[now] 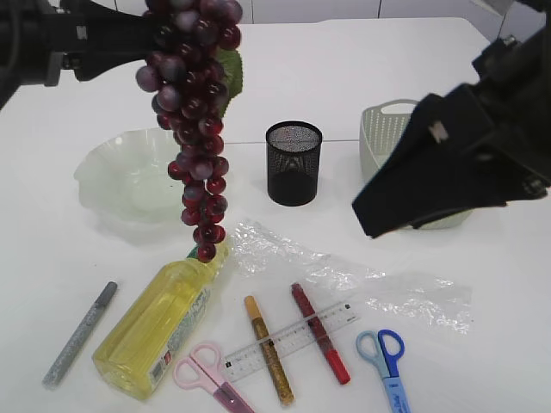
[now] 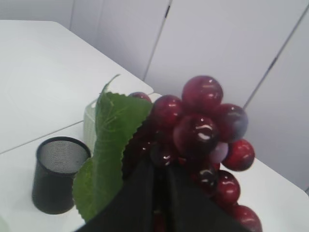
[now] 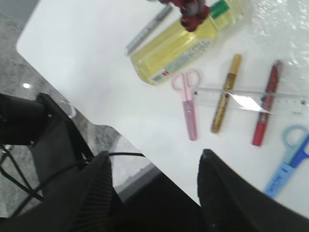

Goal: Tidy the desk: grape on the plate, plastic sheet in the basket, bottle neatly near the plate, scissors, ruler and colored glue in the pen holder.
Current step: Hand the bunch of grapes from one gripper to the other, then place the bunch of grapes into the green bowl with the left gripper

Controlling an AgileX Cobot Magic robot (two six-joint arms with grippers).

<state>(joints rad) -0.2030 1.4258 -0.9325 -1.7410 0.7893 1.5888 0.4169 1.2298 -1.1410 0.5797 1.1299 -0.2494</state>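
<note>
My left gripper (image 2: 159, 193) pinches the grape (image 1: 194, 120) by its stem; the limp bunch dangles below, likely swinging.

Grape (image 2: 203, 130) in left gripper (image 2: 159, 193)

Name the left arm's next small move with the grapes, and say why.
Probably shift left over the plate, then lower. The left gripper holds the grapes in the air, their tip above the bottle, beside the plate rather than over it.
</note>
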